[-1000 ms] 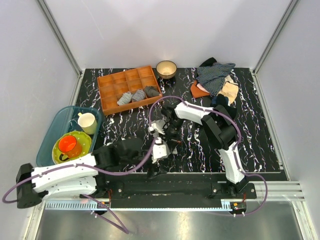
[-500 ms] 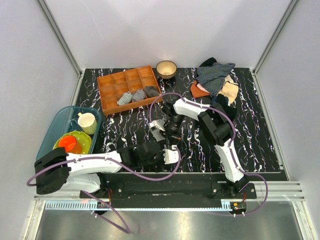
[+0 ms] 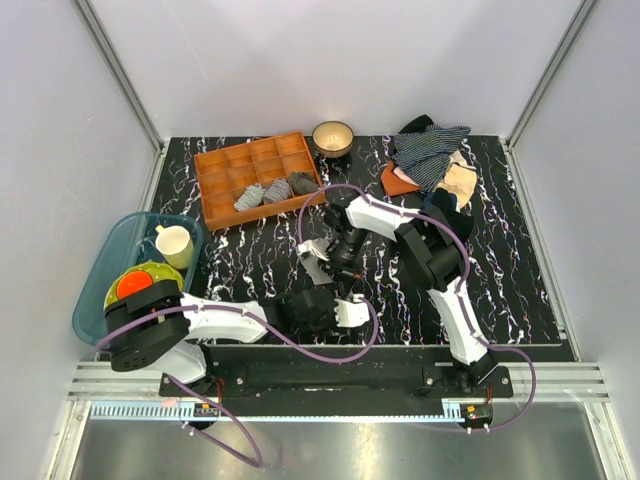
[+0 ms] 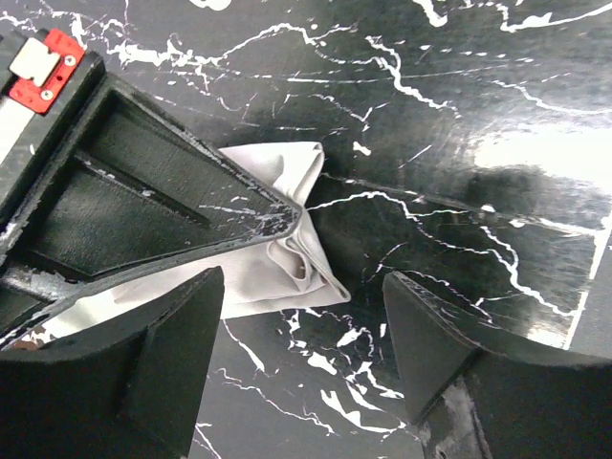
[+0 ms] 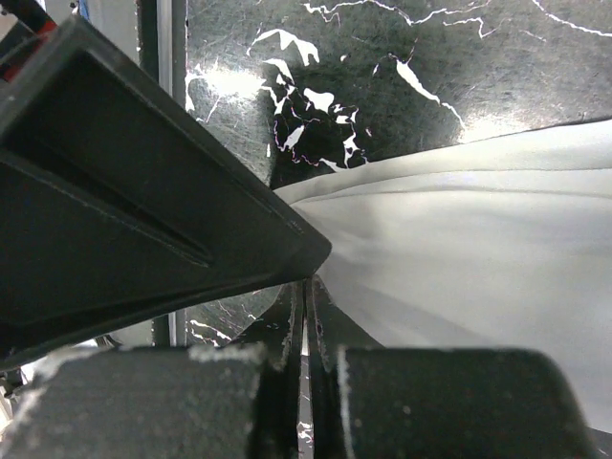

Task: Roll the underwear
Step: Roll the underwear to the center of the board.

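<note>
The underwear [image 4: 268, 277] is a small pale grey cloth lying bunched on the black marble table; it also shows in the right wrist view [image 5: 478, 258] and, as a small pale patch, in the top view [image 3: 314, 250]. My right gripper [image 5: 306, 287] is shut on one corner of it, and its black fingertip pinches the gathered cloth in the left wrist view [image 4: 292, 212]. It sits mid-table in the top view [image 3: 332, 252]. My left gripper [image 4: 304, 287] is open and low over the table, its fingers on either side of the cloth's near corner. In the top view it [image 3: 325, 295] is just in front of the right one.
An orange compartment tray [image 3: 230, 165] holding rolled cloths stands at the back left, with a bowl [image 3: 333, 135] beside it. A clothes pile with a striped garment [image 3: 430, 155] lies at the back right. A teal basin [image 3: 110, 265] with a cup and plates is at the left.
My left arm has swung round and brought its gripper down to the table in front of the cloth. My right gripper has shifted slightly and still holds the cloth.
</note>
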Tool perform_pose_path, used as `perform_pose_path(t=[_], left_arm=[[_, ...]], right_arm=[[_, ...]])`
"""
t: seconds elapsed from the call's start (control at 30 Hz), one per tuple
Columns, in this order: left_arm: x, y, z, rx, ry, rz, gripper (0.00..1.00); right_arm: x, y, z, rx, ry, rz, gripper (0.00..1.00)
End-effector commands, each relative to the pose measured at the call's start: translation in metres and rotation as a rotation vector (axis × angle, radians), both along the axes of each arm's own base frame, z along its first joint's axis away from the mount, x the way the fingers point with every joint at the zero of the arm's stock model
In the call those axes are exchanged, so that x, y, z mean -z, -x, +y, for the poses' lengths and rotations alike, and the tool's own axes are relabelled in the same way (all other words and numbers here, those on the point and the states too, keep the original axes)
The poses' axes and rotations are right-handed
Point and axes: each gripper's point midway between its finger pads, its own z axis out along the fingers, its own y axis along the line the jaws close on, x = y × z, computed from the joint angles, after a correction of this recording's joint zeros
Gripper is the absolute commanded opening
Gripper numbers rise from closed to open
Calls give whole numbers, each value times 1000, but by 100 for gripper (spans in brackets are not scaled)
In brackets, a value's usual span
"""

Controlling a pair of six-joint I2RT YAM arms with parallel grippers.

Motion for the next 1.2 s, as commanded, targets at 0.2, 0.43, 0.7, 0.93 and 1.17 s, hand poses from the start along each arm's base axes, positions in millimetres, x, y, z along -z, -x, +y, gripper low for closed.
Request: perform_pose_path(t=[0.2, 0.43, 0.7, 0.93, 1.17], left_arm=[[0, -17, -13, -32, 10, -68, 58], [8, -15, -10, -31, -16, -26, 17], [8, -12, -10, -34, 5, 145, 0], [4, -15, -3, -44, 51, 325, 0], [1, -18, -3, -35, 114, 526, 0]], right_arm=[[-11, 3, 1, 7, -14, 50, 0], [-11, 2, -1, 14, -18, 50, 0], [-19, -8, 2, 61, -63, 14, 18], [-45, -43, -3, 192, -141, -92, 34], [-72, -74, -32, 314, -199, -205, 36]])
